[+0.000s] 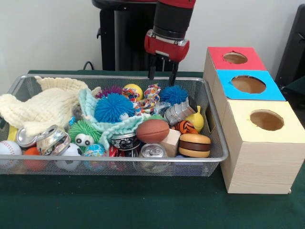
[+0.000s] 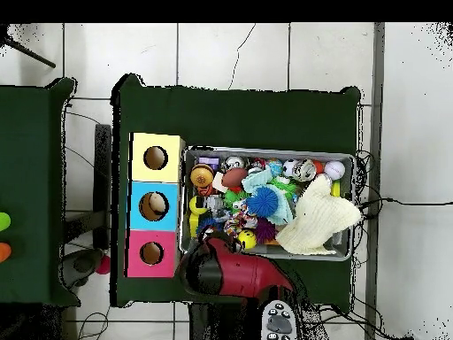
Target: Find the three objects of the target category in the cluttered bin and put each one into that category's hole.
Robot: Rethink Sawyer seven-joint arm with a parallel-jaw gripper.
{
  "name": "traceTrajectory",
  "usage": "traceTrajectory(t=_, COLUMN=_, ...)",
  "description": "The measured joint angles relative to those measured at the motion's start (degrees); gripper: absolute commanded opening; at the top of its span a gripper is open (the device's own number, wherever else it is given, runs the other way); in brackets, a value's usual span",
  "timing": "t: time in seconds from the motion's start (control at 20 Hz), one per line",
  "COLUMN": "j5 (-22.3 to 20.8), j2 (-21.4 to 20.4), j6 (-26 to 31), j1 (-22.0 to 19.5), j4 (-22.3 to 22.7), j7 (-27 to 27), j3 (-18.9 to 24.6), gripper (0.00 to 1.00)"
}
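Green cloth is covering the table, white wall behind. Wire bin is sitting on it, packed with clutter. Gripper is hanging over the bin's far edge, fingers spread and pointing down, pinching nothing. Arm is coming straight down from above; in the overhead view its red bulk is lying over the bin's robot-side rim.

Just below the gripper: rope toy, dark blue spiky ball, yellow ball. Further toward the camera from it: bigger blue spiky ball on a teal cloth, football, wood block, toy hamburger, soda cans. Off to the gripper's side in the front view's left part: cream knit cloth, crushed can, green googly-eyed ball, baseball.

Beside the bin, on the other side of the gripper, a wooden box is standing with three holes: red, blue, yellow. Overhead, something pale is showing inside the blue hole; cannot tell what.

Which items are the targets: cannot tell.
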Motion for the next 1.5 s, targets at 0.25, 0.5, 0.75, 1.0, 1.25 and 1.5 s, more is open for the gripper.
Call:
traceTrajectory(t=0.25, j5=-1.14, j2=1.65, j6=0.01, j1=-0.65, j4=-1.96, j7=0.00, j3=0.07, gripper=1.00)
traceTrajectory(t=0.5, j5=-1.26, j2=4.56, j6=-0.42, j1=-0.74, j4=-4.23, j7=0.00, j3=0.08, gripper=1.00)
traceTrajectory(t=0.75, j5=-1.26, j2=7.73, j6=-3.73, j1=-0.69, j4=-5.09, j7=0.00, j3=0.09, gripper=1.00)
traceTrajectory(t=1.0, j5=-1.24, j2=10.82, j6=-8.95, j1=-0.59, j4=-5.56, j7=0.00, j3=0.11, gripper=1.00)
traceTrajectory(t=1.25, j5=-1.24, j2=12.74, j6=-12.55, j1=-0.58, j4=-5.97, j7=0.00, j3=0.10, gripper=1.00)
traceTrajectory(t=1.5, j5=-1.24, j2=12.85, j6=-13.72, j1=-0.87, j4=-5.97, j7=0.00, j3=0.27, gripper=1.00)
